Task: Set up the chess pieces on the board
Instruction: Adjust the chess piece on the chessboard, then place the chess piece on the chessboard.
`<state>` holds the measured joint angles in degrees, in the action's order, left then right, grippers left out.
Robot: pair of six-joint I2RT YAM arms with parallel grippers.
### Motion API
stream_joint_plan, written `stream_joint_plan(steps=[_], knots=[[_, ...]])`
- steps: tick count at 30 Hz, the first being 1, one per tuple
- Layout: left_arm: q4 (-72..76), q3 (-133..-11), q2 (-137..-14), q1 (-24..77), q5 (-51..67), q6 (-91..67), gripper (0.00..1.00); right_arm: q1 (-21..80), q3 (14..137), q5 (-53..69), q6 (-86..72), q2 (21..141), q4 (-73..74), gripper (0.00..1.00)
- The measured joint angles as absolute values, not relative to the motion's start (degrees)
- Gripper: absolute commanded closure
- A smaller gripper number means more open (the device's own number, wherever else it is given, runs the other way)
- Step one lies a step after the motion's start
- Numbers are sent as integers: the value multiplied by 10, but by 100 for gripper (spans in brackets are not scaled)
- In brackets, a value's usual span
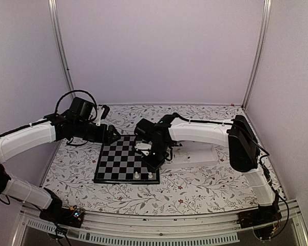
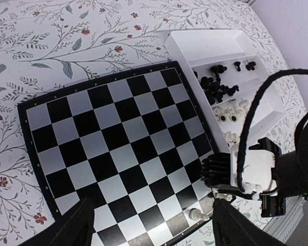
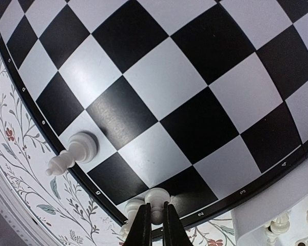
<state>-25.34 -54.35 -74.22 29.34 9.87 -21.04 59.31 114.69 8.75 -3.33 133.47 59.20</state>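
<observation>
Left of centre on the floral worktop (image 1: 195, 190) lies the board (image 1: 118, 160). A white tray (image 1: 201, 157) sits just beside its right edge and holds loose black and white chess pieces (image 2: 222, 90). The left hand (image 1: 113, 135) hovers at the board's far left corner, fingers spread wide. The right hand (image 3: 155, 209) pinches a white piece (image 3: 156, 196) in the second row from the board's near edge, near a second white piece (image 3: 77, 151) standing in the nearest row.

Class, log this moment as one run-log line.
left gripper open near board; right gripper shut on white piece at board edge; second white piece standing; remaining pieces in tray
</observation>
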Motion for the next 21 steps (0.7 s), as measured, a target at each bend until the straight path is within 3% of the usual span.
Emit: stream_joint_plan(steps=[21], knots=[[-252,-535,-727,293,98,-216,19,580,1152,51,-44,1335,610,94]])
